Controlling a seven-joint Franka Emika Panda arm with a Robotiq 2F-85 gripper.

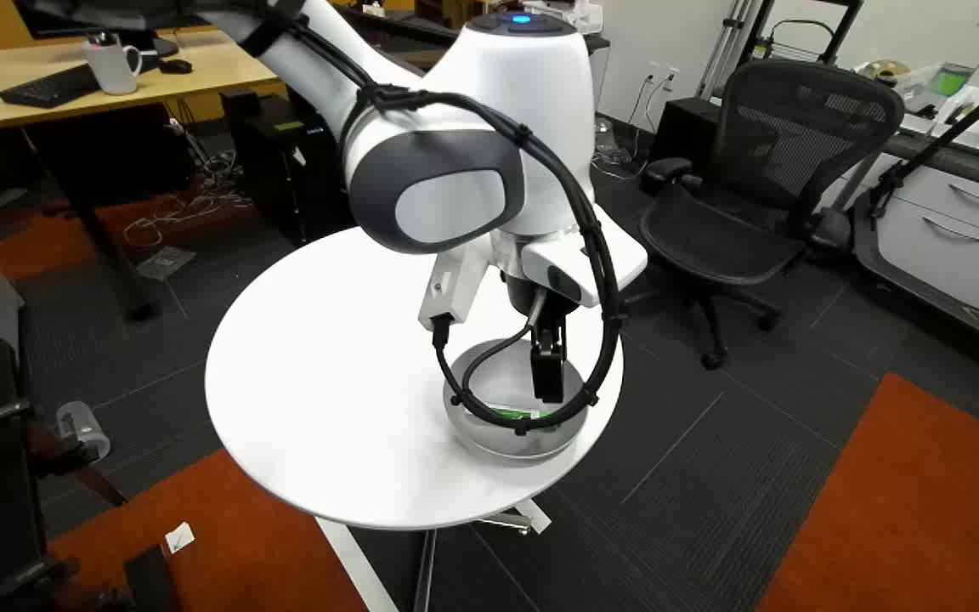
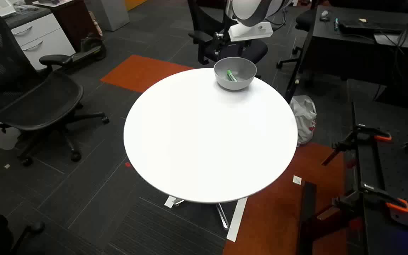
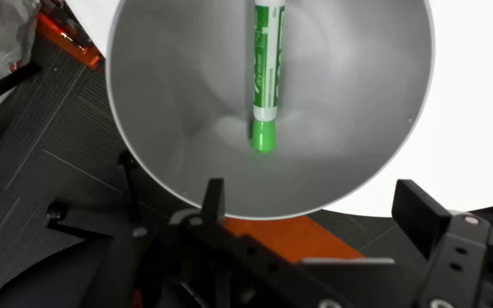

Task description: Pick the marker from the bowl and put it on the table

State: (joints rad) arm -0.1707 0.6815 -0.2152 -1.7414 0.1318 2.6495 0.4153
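- Gripper (image 3: 308, 197), wrist view: its fingers stand wide apart, pinching nothing. The marker (image 3: 268, 72) lies in the bowl (image 3: 165, 107), green cap toward the gripper, far end cut off by the picture's edge. This looks like lining up for the pick. Next, I judge, the gripper should shift farther in over the bowl, centre on the marker, lower without touching the rim, then squeeze.
- In an exterior view, the gripper points down against the bowl's inside; its height is hard to tell. The bowl sits near the edge of the table (image 1: 328, 382), and a cable (image 1: 606, 272) loops partly across the marker.
- In an exterior view, the arm (image 2: 250, 32) hangs beyond the bowl, the fingers lost against a dark chair (image 2: 260, 50). Setting the marker down on the table remains to be done.
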